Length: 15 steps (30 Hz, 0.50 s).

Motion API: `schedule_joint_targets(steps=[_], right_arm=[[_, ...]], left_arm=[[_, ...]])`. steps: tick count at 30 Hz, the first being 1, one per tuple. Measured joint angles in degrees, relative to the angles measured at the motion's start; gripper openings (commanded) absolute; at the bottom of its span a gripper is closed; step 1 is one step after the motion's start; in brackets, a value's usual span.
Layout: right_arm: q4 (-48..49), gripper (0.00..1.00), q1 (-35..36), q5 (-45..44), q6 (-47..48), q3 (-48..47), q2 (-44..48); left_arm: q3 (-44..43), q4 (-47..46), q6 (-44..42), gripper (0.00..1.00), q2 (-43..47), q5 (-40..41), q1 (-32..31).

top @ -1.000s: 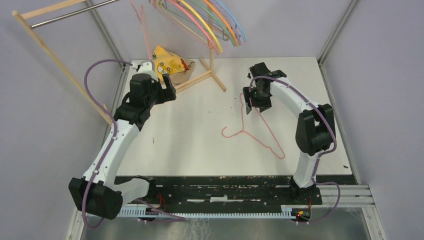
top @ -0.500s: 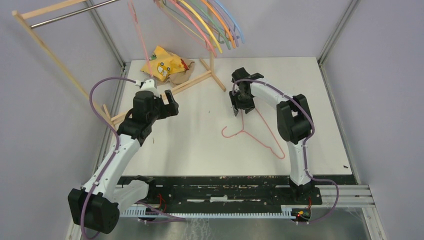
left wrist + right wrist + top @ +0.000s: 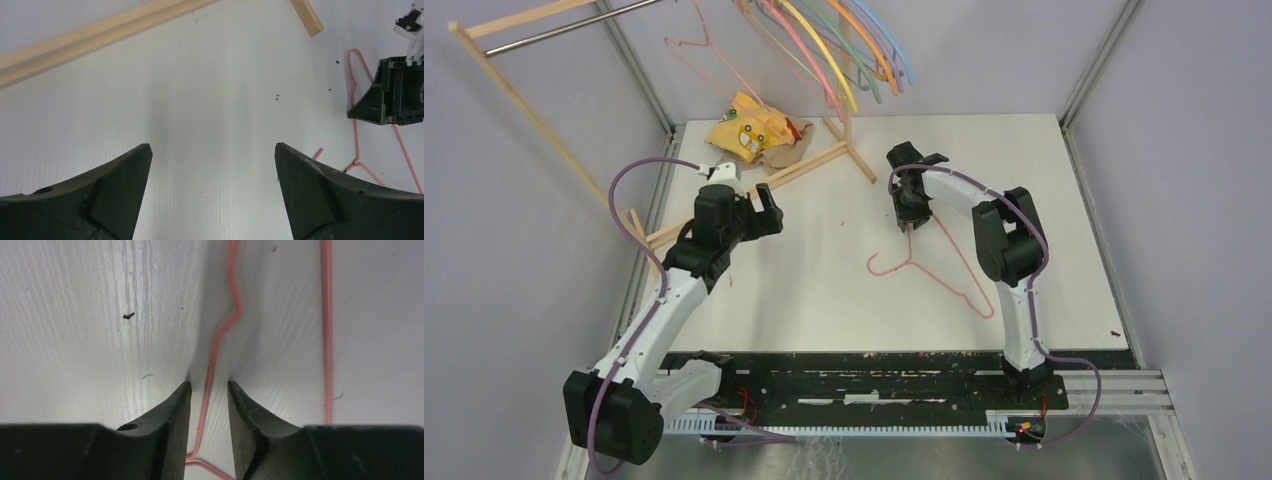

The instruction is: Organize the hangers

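A pink hanger [image 3: 911,260] lies flat on the white table. My right gripper [image 3: 912,222] is down over its upper arm. In the right wrist view the jaws [image 3: 209,384] stand narrowly apart with the pink wire [image 3: 212,360] between them, a small gap on each side. My left gripper [image 3: 764,202] is wide open and empty [image 3: 212,145] above bare table, near the rack's base. It sees the pink hanger [image 3: 354,142] and my right gripper [image 3: 387,92] to its right. Several coloured hangers [image 3: 854,50] hang on the rail, and one pink hanger [image 3: 714,60] hangs apart to their left.
The wooden rack frame [image 3: 534,110] stands at the back left, and its base bars [image 3: 809,162] lie on the table by my left gripper. A yellow cloth [image 3: 749,130] lies behind the base. Metal posts [image 3: 1089,70] stand at the table's corners.
My right gripper moved left and came down astride the pink hanger's arm. My left gripper drew back from the rack towards the near side. The lone pink hanger on the rail swung.
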<state>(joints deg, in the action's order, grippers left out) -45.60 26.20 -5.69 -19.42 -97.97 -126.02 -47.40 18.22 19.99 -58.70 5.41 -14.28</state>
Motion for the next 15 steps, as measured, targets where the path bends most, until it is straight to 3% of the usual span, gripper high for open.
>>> schedule_joint_targets(steps=[2,4,11,15], right_arm=[[1.0,0.26,0.0,-0.4,-0.4,1.0,0.5],[2.1,0.03,0.1,-0.7,-0.9,2.1,1.1],[5.3,0.00,-0.6,0.7,-3.1,5.2,3.0],[7.9,0.01,-3.7,6.5,-7.4,7.6,4.3]], left_arm=[[0.0,-0.5,0.2,0.98,-0.4,-0.1,0.0],[0.0,-1.0,0.2,0.98,-1.1,-0.2,0.0],[0.0,-2.0,0.3,0.95,-3.5,-2.1,-0.1],[0.0,-3.0,0.3,0.93,-4.4,-3.5,-1.1]])
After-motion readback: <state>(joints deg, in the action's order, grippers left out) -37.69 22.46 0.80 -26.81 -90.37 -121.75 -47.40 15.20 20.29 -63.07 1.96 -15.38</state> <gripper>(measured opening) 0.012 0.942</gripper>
